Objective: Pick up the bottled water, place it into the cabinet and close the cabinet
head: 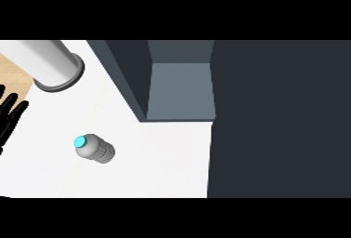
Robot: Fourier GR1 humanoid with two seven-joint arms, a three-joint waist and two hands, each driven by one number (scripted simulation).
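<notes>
Head view: steep look down onto a white counter point(158, 162), with a strip of wood-toned surface at the upper left.
Cut off: a black hand point(9, 116) enters at the left edge, only its fingers in sight; the palm and forearm lie outside the picture. By its place it reads as the robot's left hand.
Hidden: the right hand shows nowhere.
Hard to make out: a large dark panel point(277, 116) fills the right side; whether it is the cabinet's open door or its top, I cannot tell.
Left hand: fingers straight and spread, pointing up the picture, holding nothing, touching nothing, resting at the edge.
Bottled water point(94, 148): stands on the white counter at lower left, seen from above, cyan cap toward the upper left, ribbed grey body below it. Near the fingers but apart from them.
Cabinet point(179, 88): dark grey, its opening showing a lighter grey inner floor, up and to the right of the bottle, well apart from it.
Cylinder point(49, 62): pale, with a dark rim, at upper left; its upper end is cropped.
</notes>
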